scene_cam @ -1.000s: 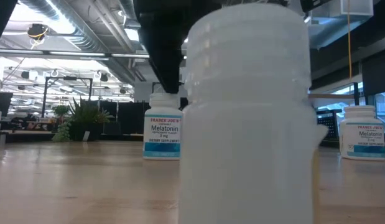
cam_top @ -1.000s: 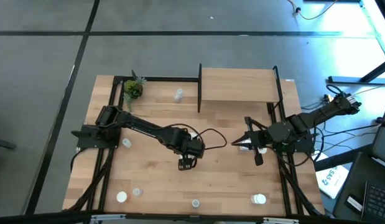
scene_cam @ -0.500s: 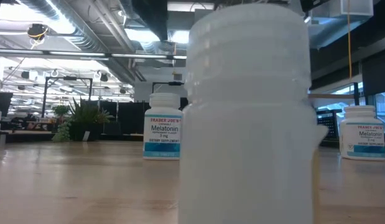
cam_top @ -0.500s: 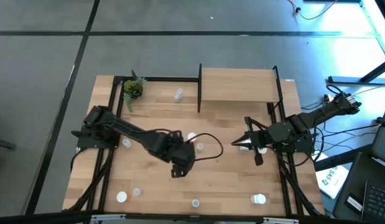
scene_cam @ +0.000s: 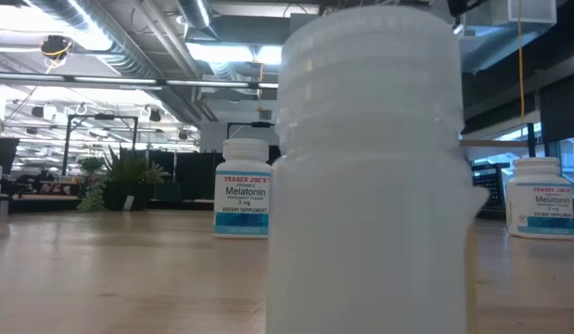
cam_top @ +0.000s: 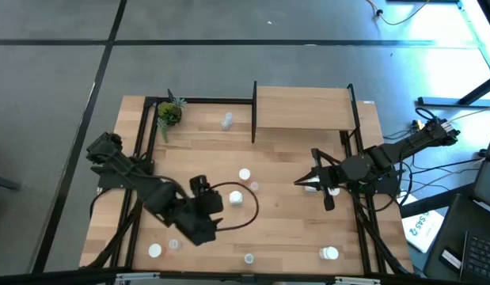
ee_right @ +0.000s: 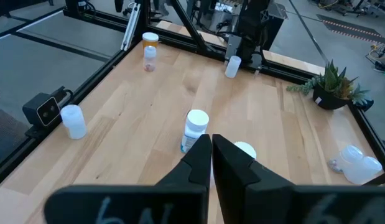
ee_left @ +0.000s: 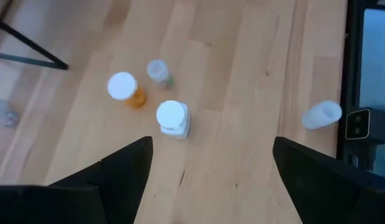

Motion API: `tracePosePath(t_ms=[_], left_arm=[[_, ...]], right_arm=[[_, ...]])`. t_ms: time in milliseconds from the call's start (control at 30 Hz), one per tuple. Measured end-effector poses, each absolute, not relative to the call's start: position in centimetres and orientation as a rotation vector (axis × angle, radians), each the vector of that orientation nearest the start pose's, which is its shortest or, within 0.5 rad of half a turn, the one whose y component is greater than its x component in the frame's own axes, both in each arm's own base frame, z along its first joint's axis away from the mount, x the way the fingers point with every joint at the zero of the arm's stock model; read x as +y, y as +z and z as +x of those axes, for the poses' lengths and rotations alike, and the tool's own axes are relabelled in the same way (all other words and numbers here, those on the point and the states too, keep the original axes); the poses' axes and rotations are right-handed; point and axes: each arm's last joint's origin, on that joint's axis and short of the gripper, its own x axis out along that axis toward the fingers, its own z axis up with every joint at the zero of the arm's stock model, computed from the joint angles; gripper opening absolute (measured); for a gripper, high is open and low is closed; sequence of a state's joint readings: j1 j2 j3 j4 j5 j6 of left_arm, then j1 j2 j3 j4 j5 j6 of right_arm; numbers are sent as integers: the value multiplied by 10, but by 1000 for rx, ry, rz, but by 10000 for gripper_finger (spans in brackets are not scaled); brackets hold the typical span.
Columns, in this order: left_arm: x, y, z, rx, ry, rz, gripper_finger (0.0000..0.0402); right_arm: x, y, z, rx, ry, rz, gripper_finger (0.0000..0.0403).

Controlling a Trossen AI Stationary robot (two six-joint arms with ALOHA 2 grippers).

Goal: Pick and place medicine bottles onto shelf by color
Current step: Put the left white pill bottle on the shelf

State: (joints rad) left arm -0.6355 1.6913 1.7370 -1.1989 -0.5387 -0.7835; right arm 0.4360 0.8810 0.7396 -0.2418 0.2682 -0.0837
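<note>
Open workshop hall around a light-wood table

The table [cam_top: 292,214] stands on a grey floor [cam_top: 229,63] crossed by dark seams, with cold blue-white light spilling in at the far right corner. To the table's right, cables [cam_top: 466,170] trail past a paper with printing [cam_top: 423,227] and a keyboard's edge [cam_top: 476,253]. Looking level across the tabletop, the ceiling carries silver ducts [scene_cam: 110,37] and long strip lights [scene_cam: 222,51]; leafy plants [scene_cam: 120,176] stand far left before dark partitions [scene_cam: 189,172], and a yellow cord [scene_cam: 520,65] hangs on the right.
</note>
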Motion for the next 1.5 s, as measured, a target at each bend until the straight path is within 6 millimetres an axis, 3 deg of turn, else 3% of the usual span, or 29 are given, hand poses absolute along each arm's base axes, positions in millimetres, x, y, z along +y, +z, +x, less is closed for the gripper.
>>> tracePosePath(t_ms=[333, 500, 1000, 1267, 1500], left_arm=[[-195, 354, 261, 877, 323, -111, 327], [-195, 353, 261, 877, 335, -122, 327], [-193, 351, 253, 897, 404, -117, 327], [-204, 351, 238, 843, 443, -93, 327], [-214, 352, 219, 804, 462, -88, 327]], right_arm=[[76, 298, 178, 352, 209, -75, 19], [76, 298, 178, 348, 213, -95, 25], [73, 298, 185, 312, 46, -194, 194], [76, 297, 191, 296, 48, -282, 202], [86, 299, 216, 348, 12, -325, 202]])
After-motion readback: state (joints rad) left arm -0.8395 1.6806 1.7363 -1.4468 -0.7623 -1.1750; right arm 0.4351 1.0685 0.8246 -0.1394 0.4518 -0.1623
